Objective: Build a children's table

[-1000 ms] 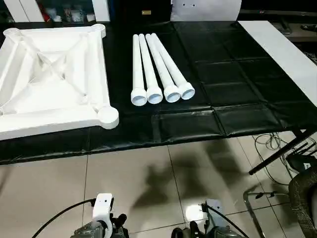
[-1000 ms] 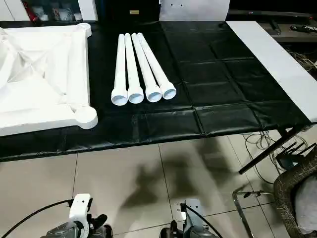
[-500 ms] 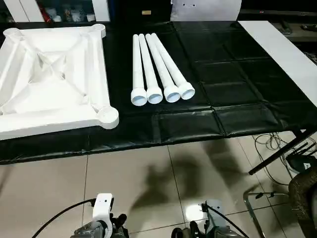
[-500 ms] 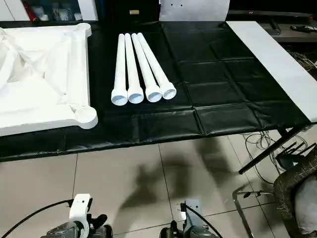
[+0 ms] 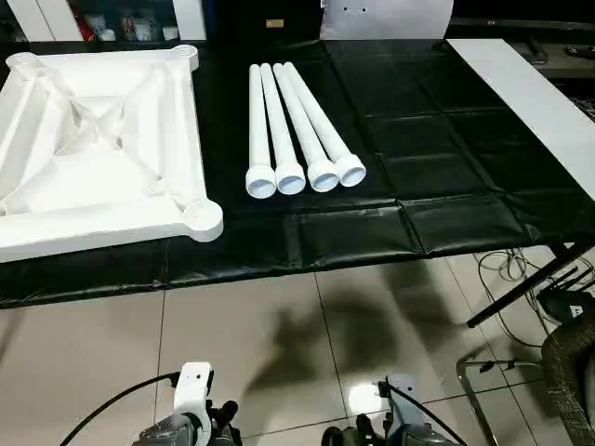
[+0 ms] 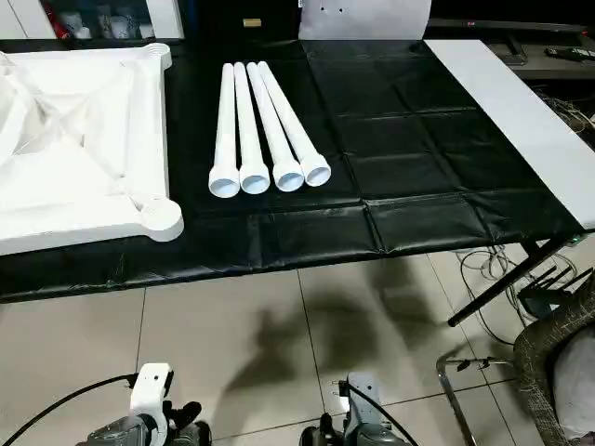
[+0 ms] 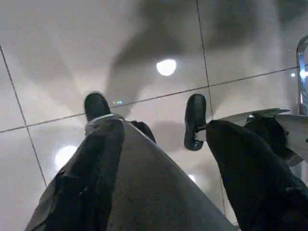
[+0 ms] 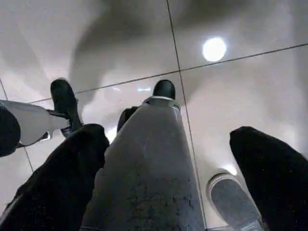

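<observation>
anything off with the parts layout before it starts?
Nothing stands out. The table top lies ribbed side up on the black sheet, corner sockets showing. The four legs lie side by side to its right, wide ends toward the robot, fanning slightly. No visible damage.

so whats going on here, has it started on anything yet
Nothing is being handled yet. The white table top lies upside down on the black-covered bench, ribs and corner sockets facing up. The four white legs lie side by side to its right, none fitted. Both arms hang low over the tiled floor, short of the bench. The left gripper and right gripper are open and hold nothing.
</observation>
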